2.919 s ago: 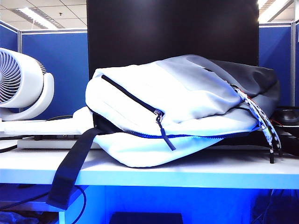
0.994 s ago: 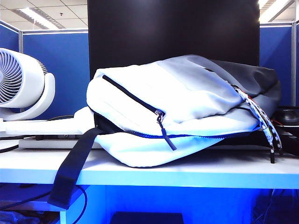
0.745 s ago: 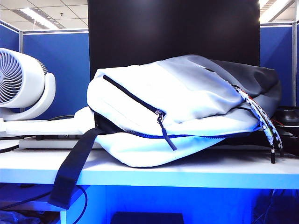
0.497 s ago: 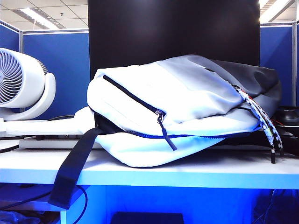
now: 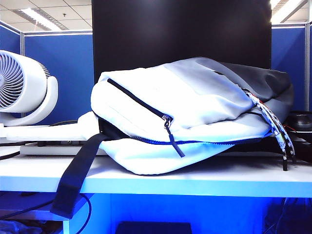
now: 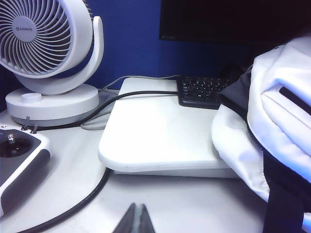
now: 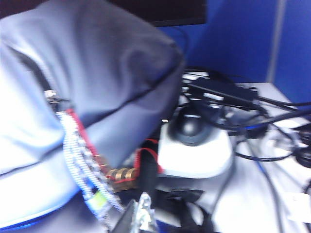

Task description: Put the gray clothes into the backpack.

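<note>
Wrist views: left gripper (image 6: 136, 219) and right gripper (image 7: 140, 216) jaws closed, empty.

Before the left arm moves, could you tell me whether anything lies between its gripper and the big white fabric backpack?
Nothing visible does. The shut left gripper hovers over bare white tabletop, the backpack just beyond. A black cable lies off that path. The shut right gripper sits by the backpack's corded end.

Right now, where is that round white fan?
In the exterior view the white fan stands at the far left on the table, left of the backpack, apart from it.
</note>
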